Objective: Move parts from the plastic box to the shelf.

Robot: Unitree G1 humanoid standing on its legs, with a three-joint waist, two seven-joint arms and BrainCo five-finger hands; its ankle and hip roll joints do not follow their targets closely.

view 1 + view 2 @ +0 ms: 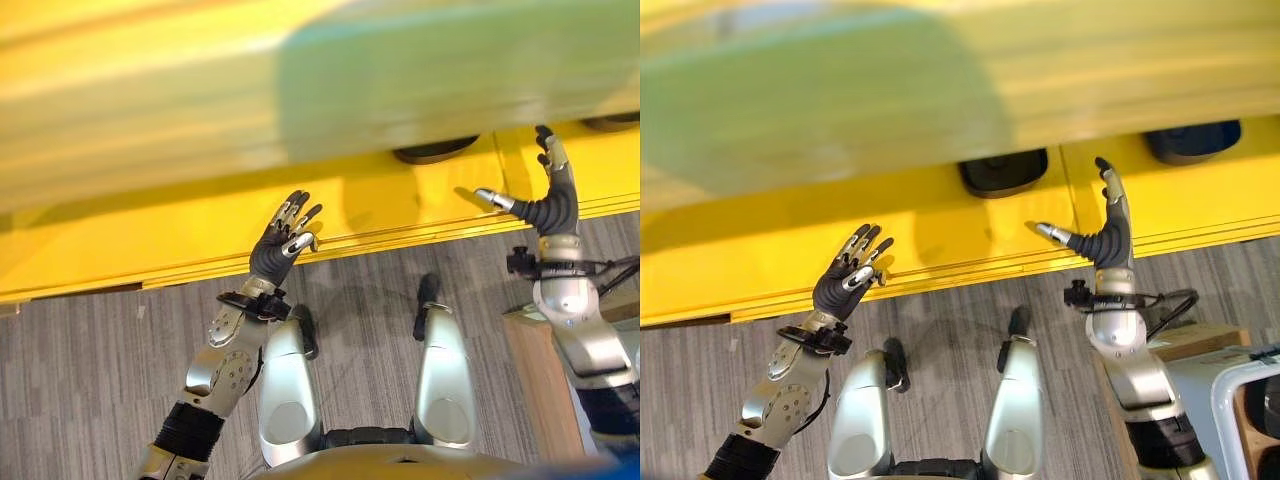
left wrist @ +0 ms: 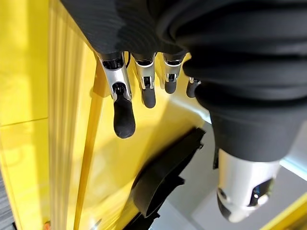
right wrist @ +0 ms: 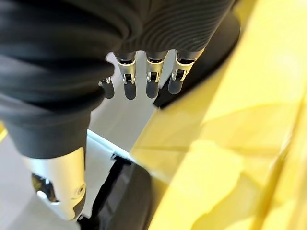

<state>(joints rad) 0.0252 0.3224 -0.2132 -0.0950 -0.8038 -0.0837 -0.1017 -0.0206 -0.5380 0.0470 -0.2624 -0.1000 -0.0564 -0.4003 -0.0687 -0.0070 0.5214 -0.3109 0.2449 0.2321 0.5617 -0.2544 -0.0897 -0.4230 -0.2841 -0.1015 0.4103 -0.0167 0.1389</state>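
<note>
A yellow shelf (image 1: 180, 235) spans the scene, its upper board (image 1: 300, 80) close to the camera. Two black parts (image 1: 1004, 171) (image 1: 1190, 140) lie on the lower yellow board, under the upper one. My left hand (image 1: 275, 250) hovers over the shelf's front edge, open and empty, fingers straight. My right hand (image 1: 552, 205) is raised over the lower board between the two parts, also open and empty, thumb spread. In the left wrist view a black part (image 2: 163, 177) lies past the straight fingers (image 2: 123, 117). Black parts (image 3: 129, 196) (image 3: 211, 52) lie past the fingers (image 3: 153, 81) in the right wrist view.
A white-rimmed plastic box (image 1: 1232, 400) sits at the lower right on a wooden stand (image 1: 545, 370), beside my right arm. Grey carpet (image 1: 90, 380) covers the floor in front of the shelf.
</note>
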